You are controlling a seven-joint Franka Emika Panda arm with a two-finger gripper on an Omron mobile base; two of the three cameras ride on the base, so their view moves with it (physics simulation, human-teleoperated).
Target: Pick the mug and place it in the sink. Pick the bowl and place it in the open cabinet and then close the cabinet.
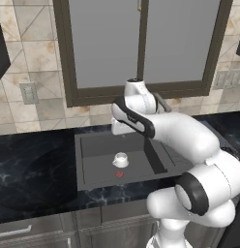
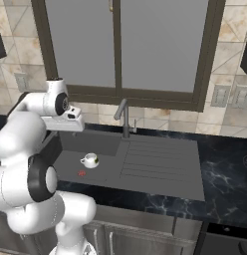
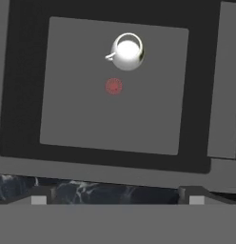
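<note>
Inside sink point(image 3: 67, 114) (upright): mug point(image 3: 127, 52)

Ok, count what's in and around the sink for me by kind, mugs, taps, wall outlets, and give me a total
Mugs: 1, the mug upright in the sink
Taps: 1, the faucet
Wall outlets: 3, two plates right of the window, one left
Total: 5

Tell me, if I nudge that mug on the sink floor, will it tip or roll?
The mug probably slides rather than tips: it looks squat and stands upright on the flat floor of the sink. It looks rigid, likely ceramic, so possibly chippable. Its small side handle may make it swivel when pushed off-centre.
</note>
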